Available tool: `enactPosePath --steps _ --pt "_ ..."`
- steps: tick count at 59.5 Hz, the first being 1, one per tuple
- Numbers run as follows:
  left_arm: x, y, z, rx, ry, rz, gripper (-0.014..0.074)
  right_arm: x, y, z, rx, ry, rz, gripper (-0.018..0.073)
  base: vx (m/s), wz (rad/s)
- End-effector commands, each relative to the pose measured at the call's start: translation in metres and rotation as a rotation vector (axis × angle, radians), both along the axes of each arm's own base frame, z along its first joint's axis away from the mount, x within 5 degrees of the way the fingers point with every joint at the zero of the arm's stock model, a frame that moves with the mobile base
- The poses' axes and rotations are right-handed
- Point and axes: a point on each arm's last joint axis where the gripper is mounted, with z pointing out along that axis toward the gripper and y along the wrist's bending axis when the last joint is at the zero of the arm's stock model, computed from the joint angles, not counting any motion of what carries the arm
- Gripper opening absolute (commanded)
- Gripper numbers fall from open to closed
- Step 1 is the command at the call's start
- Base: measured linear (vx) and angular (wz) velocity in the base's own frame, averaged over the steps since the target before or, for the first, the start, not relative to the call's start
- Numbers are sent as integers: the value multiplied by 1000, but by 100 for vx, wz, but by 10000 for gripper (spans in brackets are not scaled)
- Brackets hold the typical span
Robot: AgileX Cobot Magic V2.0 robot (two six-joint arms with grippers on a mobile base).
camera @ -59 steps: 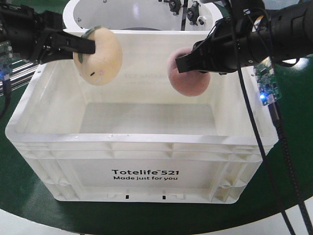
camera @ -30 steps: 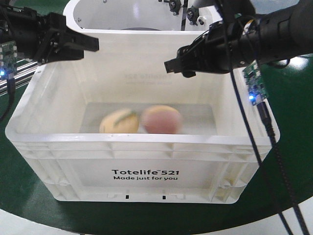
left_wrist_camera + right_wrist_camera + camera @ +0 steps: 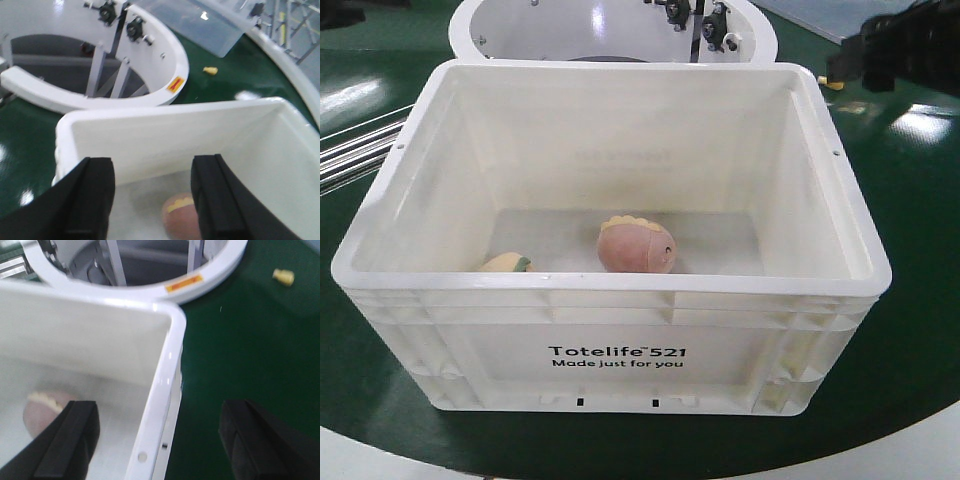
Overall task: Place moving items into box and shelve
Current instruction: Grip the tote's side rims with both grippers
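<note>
The white crate [image 3: 620,300] sits on the green bench [image 3: 910,330] with its printed wall nearest. Just behind that wall, low on the left of the crate floor, the yellow toy [image 3: 505,263] lies half hidden by the rim. The reddish-brown toy [image 3: 638,245] rests near the middle of the floor, apart from it, with its scalloped trim on top. The left fingers [image 3: 92,200] are spread wide and hold nothing; the crate's inside shows between them. The right fingers [image 3: 70,440] are likewise released and empty, one on each side of the crate wall near a far corner. Beyond the crate stands a white ring frame [image 3: 520,25]. Farther off are a clear tub [image 3: 200,25] and a small yellow scrap [image 3: 283,276] on the bench
</note>
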Motion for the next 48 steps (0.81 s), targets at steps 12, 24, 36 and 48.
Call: enactPosePath --steps 12,24,36,48 --pt "2 0 -54 -30 208 41 435 5 10 -56 151 88 -22 552 0 0" --pt "12 -3 -79 -21 343 -6 435 6 12 -74 175 157 -36 475 0 0" --pt "15 -6 -94 -16 450 -54 388 8 17 -74 243 165 -40 309 0 0" --pt "16 -9 -85 -75 426 -56 149 12 19 -88 225 248 -38 48 0 0"
